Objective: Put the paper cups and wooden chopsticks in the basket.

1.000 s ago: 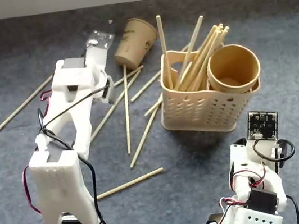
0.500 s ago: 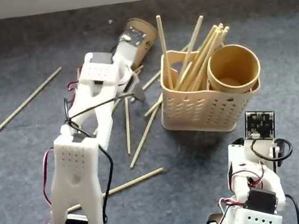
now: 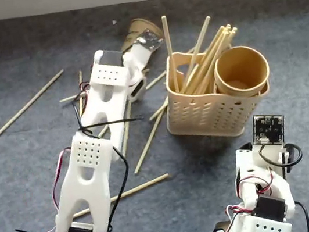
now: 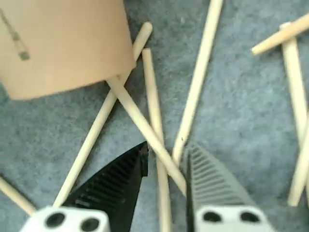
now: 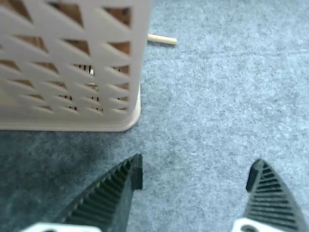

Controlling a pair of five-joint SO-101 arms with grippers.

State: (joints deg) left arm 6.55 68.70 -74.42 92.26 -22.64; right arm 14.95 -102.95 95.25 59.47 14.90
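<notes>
A paper cup [image 3: 136,29] lies on its side on the grey carpet behind my left arm; up close, the paper cup [image 4: 63,43] rests on crossed wooden chopsticks [image 4: 149,130]. My left gripper [image 4: 166,154] is open and low over them, its fingertips straddling two crossed sticks. In the high view my left gripper [image 3: 137,89] sits mostly hidden under the arm. The cream basket [image 3: 201,114] holds a second paper cup [image 3: 241,70] and several chopsticks [image 3: 207,57]. My right gripper [image 5: 195,174] hangs open and empty beside the basket [image 5: 72,63].
Loose chopsticks lie scattered on the carpet: one far left [image 3: 28,104], one near the front [image 3: 125,191], one slanting toward the basket [image 3: 149,140]. A chopstick tip [image 5: 161,39] pokes out past the basket's corner. My right arm [image 3: 267,180] stands at the front right.
My left arm has swung right and forward, from left of the fallen cup to over the chopsticks just in front of it. The right arm has kept still.
</notes>
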